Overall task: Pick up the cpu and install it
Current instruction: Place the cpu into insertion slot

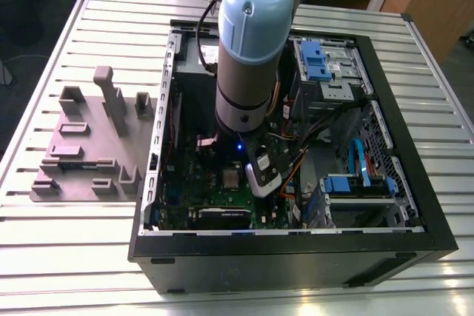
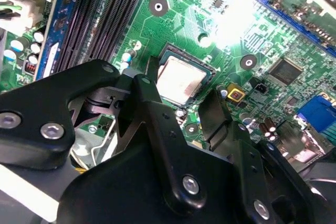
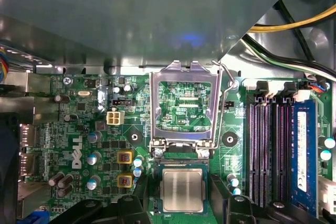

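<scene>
The cpu (image 3: pixel 182 190) is a small silvery square lying flat in its dark socket on the green motherboard (image 3: pixel 79 145). In the second wrist view the cpu (image 2: pixel 179 78) shows just past my black fingers (image 2: pixel 149 103). My gripper (image 2: pixel 181 108) is open, one finger on each side of the chip and apart from its edges. In the first wrist view my gripper (image 3: pixel 181 205) straddles the chip in the same way. The exterior view shows the cpu (image 1: pixel 232 177) inside the open computer case (image 1: pixel 296 253), with the arm (image 1: pixel 248 101) reaching down beside it.
The metal load plate (image 3: pixel 184 72) and its wire lever (image 3: pixel 226 103) stand hinged open beside the socket. Black memory slots (image 3: pixel 268 150) run alongside. Blue drive cages (image 1: pixel 355 186), loose cables (image 1: pixel 292 168) and the case walls crowd the arm. A grey fixture (image 1: pixel 92 146) lies on the slatted table.
</scene>
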Controlling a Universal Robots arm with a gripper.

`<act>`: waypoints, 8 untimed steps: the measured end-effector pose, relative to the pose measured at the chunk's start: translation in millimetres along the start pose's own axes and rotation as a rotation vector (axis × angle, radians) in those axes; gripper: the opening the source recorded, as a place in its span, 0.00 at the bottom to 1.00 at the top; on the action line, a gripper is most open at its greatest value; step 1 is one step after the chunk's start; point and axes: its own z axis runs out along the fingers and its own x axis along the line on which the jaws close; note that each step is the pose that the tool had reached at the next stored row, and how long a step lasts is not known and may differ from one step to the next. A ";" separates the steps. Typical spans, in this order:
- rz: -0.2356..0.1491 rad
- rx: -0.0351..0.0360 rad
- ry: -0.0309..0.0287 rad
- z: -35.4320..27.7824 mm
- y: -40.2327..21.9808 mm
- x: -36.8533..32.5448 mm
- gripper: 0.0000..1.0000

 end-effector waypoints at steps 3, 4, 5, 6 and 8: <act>0.000 0.0006 0.0001 0.0 0.0 0.1 0.58; 0.001 0.0009 -0.0001 0.0 0.0 0.0 0.58; 0.000 0.0009 -0.0001 0.0 0.0 -0.3 0.58; 0.000 0.0009 -0.0001 0.1 0.0 -0.4 0.58; 0.000 0.0011 0.0000 0.0 0.0 -0.1 0.58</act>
